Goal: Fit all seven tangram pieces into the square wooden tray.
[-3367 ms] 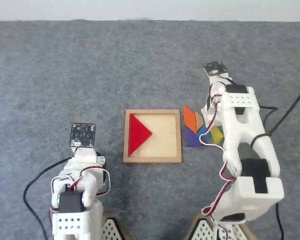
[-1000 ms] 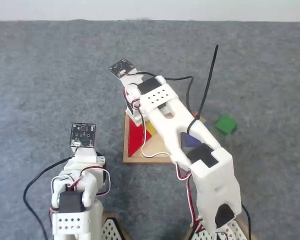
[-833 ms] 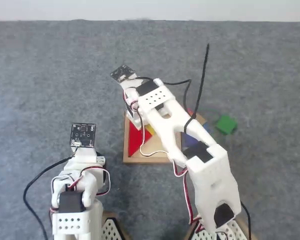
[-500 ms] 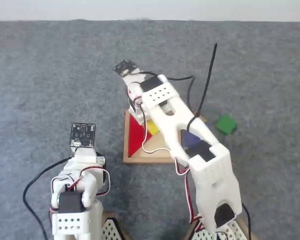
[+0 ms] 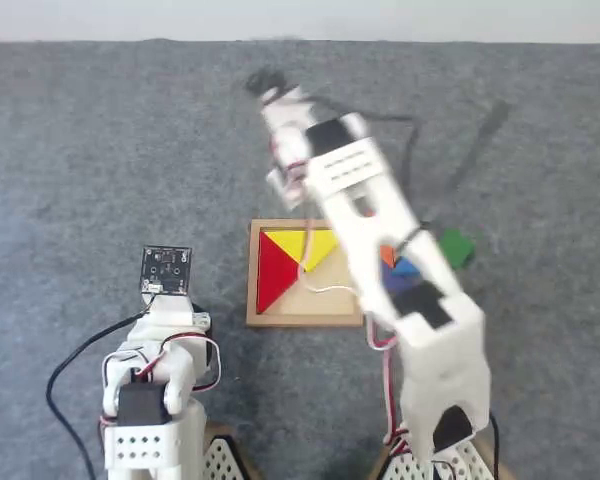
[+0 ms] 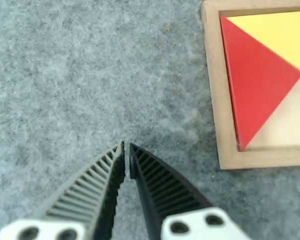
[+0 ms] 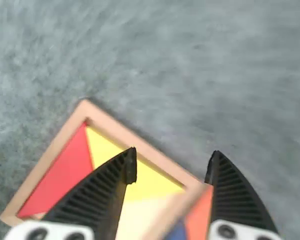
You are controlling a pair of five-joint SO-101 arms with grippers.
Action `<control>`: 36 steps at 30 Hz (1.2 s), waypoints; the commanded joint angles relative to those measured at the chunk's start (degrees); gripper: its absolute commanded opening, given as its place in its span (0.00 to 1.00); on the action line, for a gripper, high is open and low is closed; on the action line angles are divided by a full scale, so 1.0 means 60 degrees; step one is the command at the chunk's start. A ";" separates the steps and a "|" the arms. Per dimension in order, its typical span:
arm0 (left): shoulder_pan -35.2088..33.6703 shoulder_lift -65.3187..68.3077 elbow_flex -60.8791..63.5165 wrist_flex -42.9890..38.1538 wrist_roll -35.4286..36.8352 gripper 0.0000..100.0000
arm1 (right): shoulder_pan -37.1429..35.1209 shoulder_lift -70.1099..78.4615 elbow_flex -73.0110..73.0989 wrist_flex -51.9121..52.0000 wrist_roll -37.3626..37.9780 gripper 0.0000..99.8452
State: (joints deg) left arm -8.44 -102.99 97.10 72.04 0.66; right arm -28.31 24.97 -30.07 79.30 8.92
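The square wooden tray (image 5: 305, 318) lies mid-table. A red triangle (image 5: 273, 270) fills its left side and a yellow triangle (image 5: 303, 244) lies along its far side. My right gripper (image 7: 172, 159) hangs open and empty just beyond the tray's far edge (image 7: 140, 137), over the carpet. In the high view the right gripper (image 5: 288, 192) is blurred. Orange (image 5: 387, 257), blue (image 5: 406, 268) and green (image 5: 456, 247) pieces lie right of the tray. My left gripper (image 6: 126, 146) is shut, low over the carpet left of the tray (image 6: 211, 90).
Grey carpet covers the whole table. The right arm (image 5: 380, 260) stretches over the tray's right edge and hides part of the loose pieces. The left arm (image 5: 155, 360) sits folded at the near left. A black cable (image 5: 475, 150) trails left of the arm.
The right arm carried the yellow triangle from the pile into the tray, let it go, then rose and pulled toward the far side. The green piece ended up farther right. The left arm stayed put.
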 commanded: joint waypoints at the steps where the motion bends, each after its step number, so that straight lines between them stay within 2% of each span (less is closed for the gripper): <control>1: 0.0059 -0.0103 -0.0110 -0.0015 -0.0029 0.02 | 0.1150 -0.2381 -0.0322 0.0432 0.0073 0.16; 7: 0.0059 -0.0103 -0.0110 -0.0015 -0.0029 0.02 | 0.2161 -0.3773 0.2403 0.0593 0.0088 0.11; 12: 0.0059 -0.0103 -0.0110 -0.0015 -0.0029 0.02 | 0.2132 -0.3099 0.5553 -0.1443 -0.0015 0.11; 15: 0.0059 -0.0103 -0.0110 -0.0015 -0.0029 0.02 | 0.1971 -0.2586 0.6476 -0.2527 -0.0381 0.12; 18: 0.0059 -0.0103 -0.0110 -0.0015 -0.0029 0.02 | 0.1824 -0.2205 0.6579 -0.2908 -0.0747 0.12; 28: 0.0059 -0.0103 -0.0110 -0.0015 -0.0029 0.02 | 0.1648 -0.0637 0.6315 -0.2967 -0.0821 0.12; 36: 0.0059 -0.0103 -0.0110 -0.0015 -0.0029 0.02 | 0.2117 0.0037 0.5465 -0.2190 -0.1436 0.12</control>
State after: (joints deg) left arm -8.44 -102.99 97.10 72.04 0.66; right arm -16.97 23.30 4.04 64.35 1.36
